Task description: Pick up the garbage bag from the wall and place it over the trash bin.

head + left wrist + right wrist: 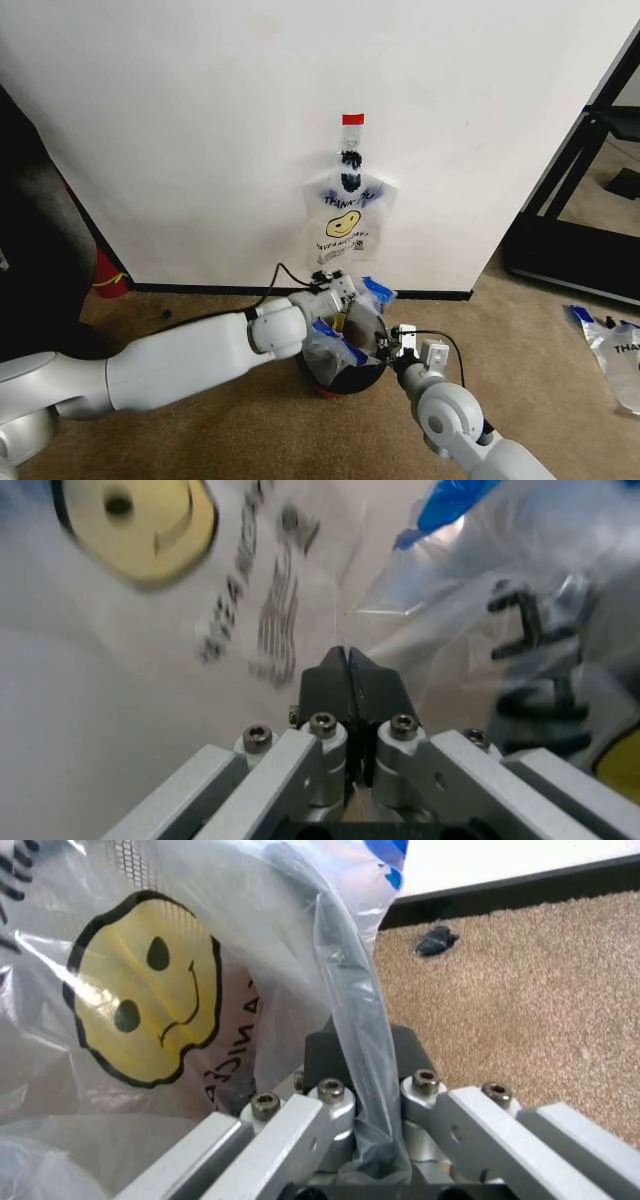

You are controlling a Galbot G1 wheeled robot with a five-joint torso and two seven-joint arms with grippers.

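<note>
2 grippers, left [345,296] & right [392,345], pinch 1 garbage bag [345,335]

Tan carpet [200,420] covers the floor. The trash bin [345,378] stands on it near the wall, and a spare bag [612,352] lies at the right

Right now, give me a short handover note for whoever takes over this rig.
Left gripper: jaws shut on the garbage bag, at the trash bin's wall-side rim.
Right gripper: jaws shut on the same bag, a fold pinched between them, at the bin's right side.
Trash bin: on the carpet below the wall.
Done: one bag is off the wall and held spread above the bin.
Left: seat it over the rim, release. Another bag hangs on the wall.
</note>
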